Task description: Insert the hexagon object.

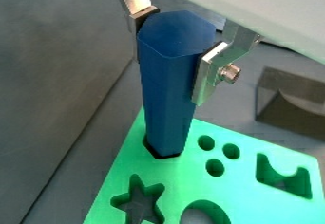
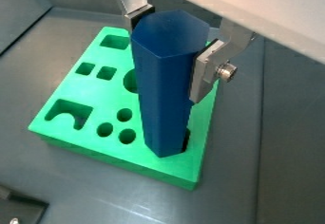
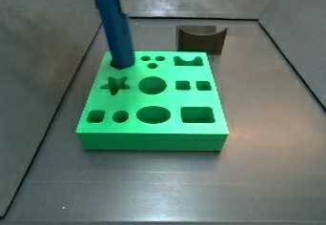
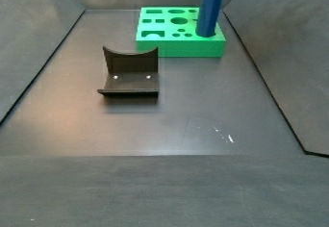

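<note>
I see the end effector [image 1: 178, 40] clamped on the top of the blue hexagon peg [image 1: 169, 85]; in both wrist views the silver fingers [image 2: 207, 68] sit against opposite faces of it. The peg stands upright with its lower end only partly over, not in, a hole at a corner of the green block [image 1: 241, 192].

In a side view the hexagon peg [image 3: 114, 27] is at the upper left of the frame, at the far left corner of the green block [image 3: 152, 124], just behind the star-shaped hole [image 3: 117, 85]. The end effector itself is cut off at the top edge there.

In a side view the peg [image 4: 210, 8] is at the top right, on the near right corner of the block [image 4: 180, 37]. The fixture [image 4: 129, 74] stands on the table [image 4: 167, 125] well apart from the block, centre left of that frame. It also shows behind the block at top centre [image 3: 200, 38].
</note>
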{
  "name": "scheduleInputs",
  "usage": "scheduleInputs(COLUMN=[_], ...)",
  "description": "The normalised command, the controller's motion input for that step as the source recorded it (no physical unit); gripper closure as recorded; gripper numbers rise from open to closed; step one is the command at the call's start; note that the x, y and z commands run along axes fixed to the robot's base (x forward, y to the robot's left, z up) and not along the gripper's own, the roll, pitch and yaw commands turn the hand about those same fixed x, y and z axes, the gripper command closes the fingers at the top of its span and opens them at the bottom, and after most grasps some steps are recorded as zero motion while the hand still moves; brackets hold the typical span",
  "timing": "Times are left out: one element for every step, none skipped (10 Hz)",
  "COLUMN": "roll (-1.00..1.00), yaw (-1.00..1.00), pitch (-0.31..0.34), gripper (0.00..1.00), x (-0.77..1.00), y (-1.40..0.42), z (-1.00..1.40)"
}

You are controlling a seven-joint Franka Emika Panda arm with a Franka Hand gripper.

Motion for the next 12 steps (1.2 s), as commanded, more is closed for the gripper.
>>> scheduleInputs(roll=[-0.41,-0.38,-0.39,-0.35,-0.27,-0.06,0.00,0.08,0.07,0.00,-0.14,0.00], yaw=[-0.22,0.00,0.16,0.29,0.29,0.00,-0.12,-0.11,-0.09,-0.10,-0.10,0.00], pitch=[0.000,-0.011,0.000,-0.013,-0.011,0.000,0.003,0.059,0.099,0.091,0.000,0.010], gripper=[1.00,1.00,1.00,1.00,1.00,1.00,1.00,1.00,1.00,1.00,1.00,1.00], x=[0.02,-0.29,-0.43,-0.36,-0.17,0.09,0.37,0.40,0.43,0.40,0.16,0.00], y=[0.00,0.00,0.02,0.00,-0.04,-0.09,-0.02,0.00,0.00,0.00,0.00,0.00], z=[-0.27,-0.37,-0.22,-0.14,-0.08,-0.36,-0.58,-0.51,-0.55,-0.50,-0.26,0.00])
